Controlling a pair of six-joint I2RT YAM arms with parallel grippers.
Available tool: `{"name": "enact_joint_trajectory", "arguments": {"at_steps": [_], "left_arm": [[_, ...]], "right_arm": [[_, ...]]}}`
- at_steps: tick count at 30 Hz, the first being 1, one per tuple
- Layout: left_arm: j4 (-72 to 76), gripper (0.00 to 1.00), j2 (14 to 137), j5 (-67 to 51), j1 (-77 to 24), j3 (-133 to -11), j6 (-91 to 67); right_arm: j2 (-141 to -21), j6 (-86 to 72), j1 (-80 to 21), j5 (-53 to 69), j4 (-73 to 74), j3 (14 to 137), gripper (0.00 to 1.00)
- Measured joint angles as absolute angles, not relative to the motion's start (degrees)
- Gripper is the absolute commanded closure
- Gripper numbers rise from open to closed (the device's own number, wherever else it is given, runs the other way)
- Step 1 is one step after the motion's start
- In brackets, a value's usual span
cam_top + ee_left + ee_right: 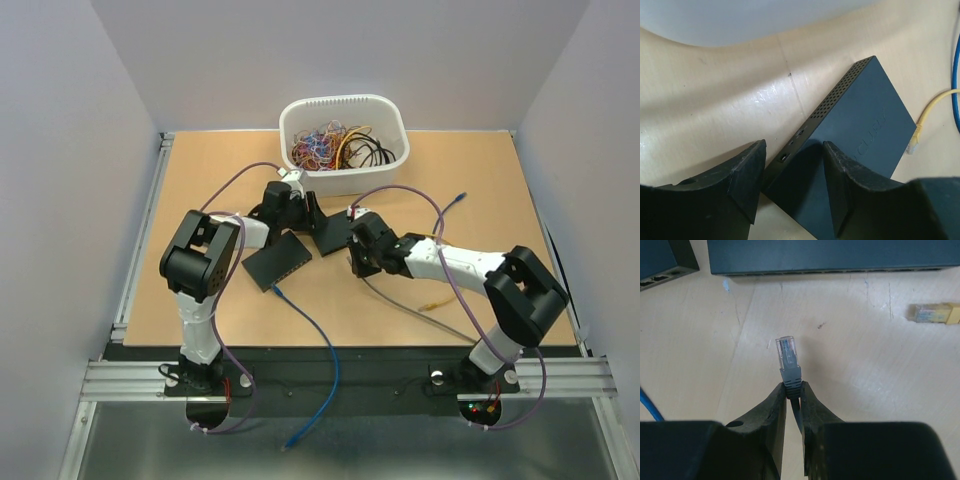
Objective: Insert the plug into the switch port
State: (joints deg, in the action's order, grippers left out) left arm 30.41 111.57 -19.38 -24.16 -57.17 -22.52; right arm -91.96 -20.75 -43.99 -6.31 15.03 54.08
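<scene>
The wooden table (500, 230) carried everything. A white basket (345, 115) full of tangled cables sat at the middle of its far edge. Two black boxes lay just in front of the basket, around the table's centre. The near switch (280, 262) lay on the left and the far switch (335, 235) just beside it on the right, their corners close together.

The left gripper (298, 212) hung over the place where the two met. In its wrist view the jaws stood about half open astride a corner of one switch, one jaw beside the vented face and the other over the top. Whether they pressed on it could not be told, nor which of the two boxes it was.

The right gripper (793, 388) was just right of the switches, closed tight on the grey boot of the plug (788, 351). The plug's clear tip stuck out past the fingertips, aimed toward a switch's port edge but apart from it, over bare table.

A blue cable (315, 350) ran from beside the near switch over the table's near edge. A grey cable (400, 300) trailed from the right gripper toward the near right corner. A yellow plug (437, 303) lay loose close to it.
</scene>
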Motion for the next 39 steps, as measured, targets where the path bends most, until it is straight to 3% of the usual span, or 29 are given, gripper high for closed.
{"name": "enact_joint_trajectory", "arguments": {"at_steps": [39], "left_arm": [[31.0,0.42,104.9,-21.2,-24.8,-48.6,-25.8]], "right_arm": [[-103.2,-21.0,-48.5,-14.0,17.7,62.6,1.00]]}}
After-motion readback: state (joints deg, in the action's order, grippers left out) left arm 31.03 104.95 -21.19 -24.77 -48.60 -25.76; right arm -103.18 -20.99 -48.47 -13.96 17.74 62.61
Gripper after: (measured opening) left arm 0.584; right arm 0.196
